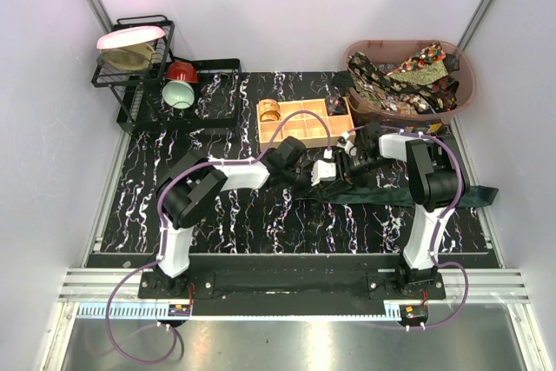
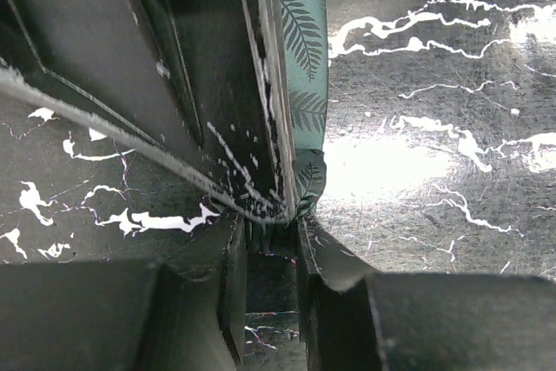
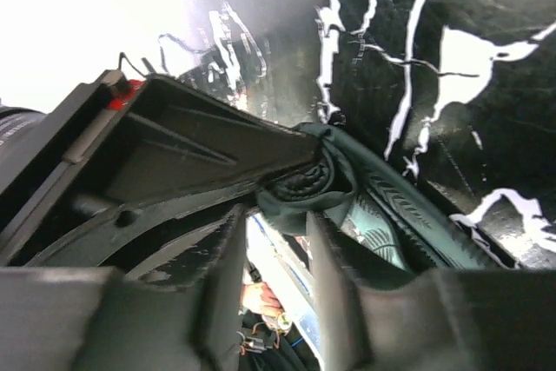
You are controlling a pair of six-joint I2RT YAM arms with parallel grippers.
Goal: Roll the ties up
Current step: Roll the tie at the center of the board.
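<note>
1. One plain dark green fabric necktie (image 1: 473, 197). It lies flat on the right half of the black white-veined marble-pattern table top (image 1: 217, 223), running from the right edge towards the centre. The right arm covers its middle stretch. The inner end is wound into a small tight roll (image 3: 300, 187), which the overhead view hides beneath the two wrists. A teal leaf-printed underside (image 2: 304, 58) shows in both wrist views.

2. The left gripper (image 2: 269, 232). Its jaws are nearly together and pinch the rolled end at the tips. The contact itself is in shadow.

3. The right gripper (image 3: 274, 219). Its jaws stand part-way apart with the roll right at their tips. Whether they press on it cannot be told.

4. A heap of dark patterned ties in gold and red (image 1: 408, 76). They sit in a mauve oval plastic basket (image 1: 373, 43) at the far right and are too tangled to count.

5. A tan wooden box with square compartments (image 1: 304, 119), just beyond the grippers. Its left compartment holds a rolled gold-toned band (image 1: 269, 110), too small to identify.

6. A black wire dish rack (image 1: 130, 76) at the far left. It holds a pink plate (image 1: 130, 36), a red bowl (image 1: 181, 69) and a pale green bowl (image 1: 178, 93), and an olive-brown dish shows under the plate.
</note>
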